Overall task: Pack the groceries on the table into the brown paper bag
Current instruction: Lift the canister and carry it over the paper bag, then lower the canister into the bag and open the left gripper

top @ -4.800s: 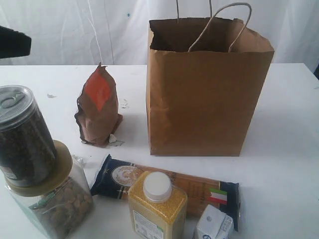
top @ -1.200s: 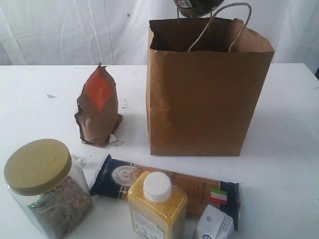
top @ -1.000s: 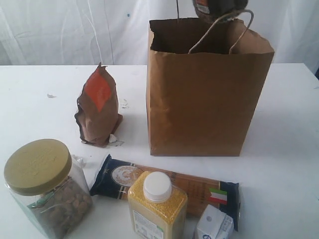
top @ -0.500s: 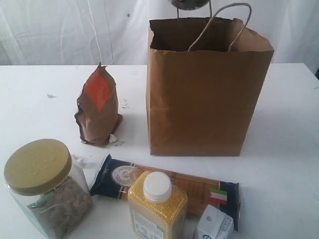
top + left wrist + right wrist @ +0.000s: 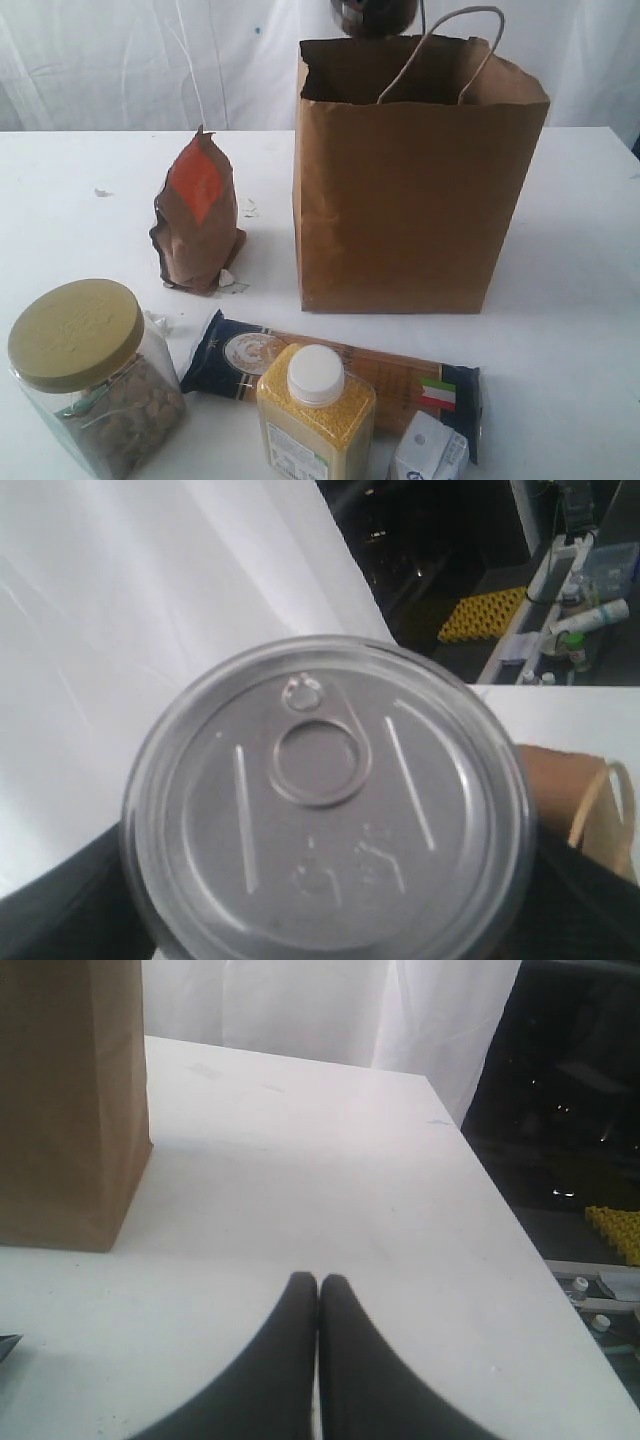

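Left gripper (image 5: 325, 925) pinches the pull-tab jar (image 5: 325, 800), dark fingers (image 5: 60, 900) on both sides of its body and the lid facing the wrist camera. The jar hangs high, with the brown paper bag (image 5: 415, 190) open just below the jaws. Likely risks: the jar looks close to the rim and the cord handles (image 5: 440, 50), so a release off centre could clip paper or snag a cord. A long drop could also knock the light bag over. Containers: the jar in the jaws shows dark contents. The olive-lid jar (image 5: 90, 380), well below and away from the jaws, holds brown nuggets. The orange-labelled pouch (image 5: 197, 215) is closed. The spaghetti pack (image 5: 340, 365) lies flat, the white-capped bottle (image 5: 315, 410) holds yellow grain, and the small carton (image 5: 430, 452) is sealed. The bag's inside is dark, so I can't tell what is in it. Right gripper (image 5: 319, 1285) has its jaws pressed together, empty, low over the table (image 5: 580, 300), with the bag's corner off to the left of the tips.
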